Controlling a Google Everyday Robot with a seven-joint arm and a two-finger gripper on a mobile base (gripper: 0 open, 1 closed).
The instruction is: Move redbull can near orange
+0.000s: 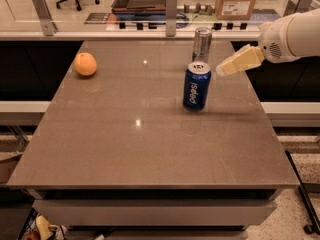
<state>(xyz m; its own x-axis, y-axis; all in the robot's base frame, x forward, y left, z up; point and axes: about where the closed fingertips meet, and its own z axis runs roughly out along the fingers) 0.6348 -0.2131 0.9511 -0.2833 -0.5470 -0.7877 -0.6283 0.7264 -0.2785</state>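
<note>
The redbull can is slim and silver-grey and stands upright near the table's far edge, right of centre. The orange lies at the far left of the table. My gripper reaches in from the right on a white arm, its cream fingertips pointing left. It is a little right of and below the redbull can, apart from it, above the table.
A wider dark blue can with white lettering stands just in front of the redbull can, left of my gripper. The brown table has a railing with posts behind it. A cardboard box is beyond.
</note>
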